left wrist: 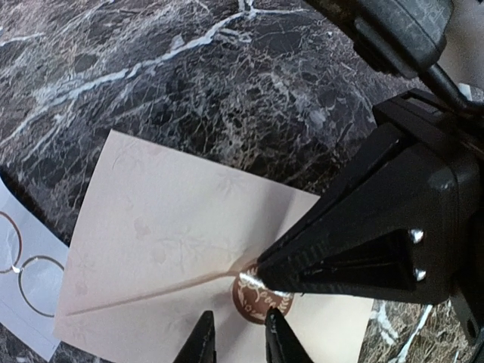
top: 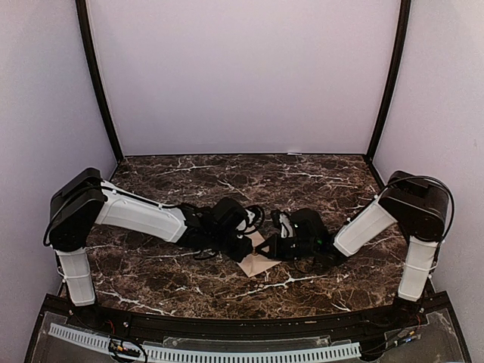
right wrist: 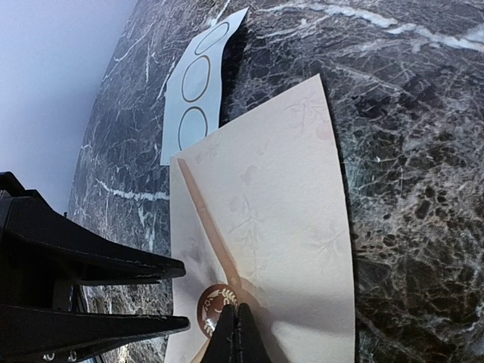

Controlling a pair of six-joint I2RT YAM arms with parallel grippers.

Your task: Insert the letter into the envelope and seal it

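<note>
While the right gripper (right wrist: 236, 316), fingers pressed together, rests its tip on the round brown seal sticker (left wrist: 255, 296) at the flap point of the pinkish-tan paper envelope (top: 257, 262), lying flat on the dark marble table (top: 189, 287) between the arms, we see the left gripper (left wrist: 238, 333) narrowly parted and empty just beside that seal; the right is nearer. We cannot see the cream letter, presumably inside.

blocked: left fingers (left wrist: 203, 342) and right fingers (right wrist: 236, 336) meet over envelope (left wrist: 174, 234) | free: far tabletop (top: 249, 174)
</note>
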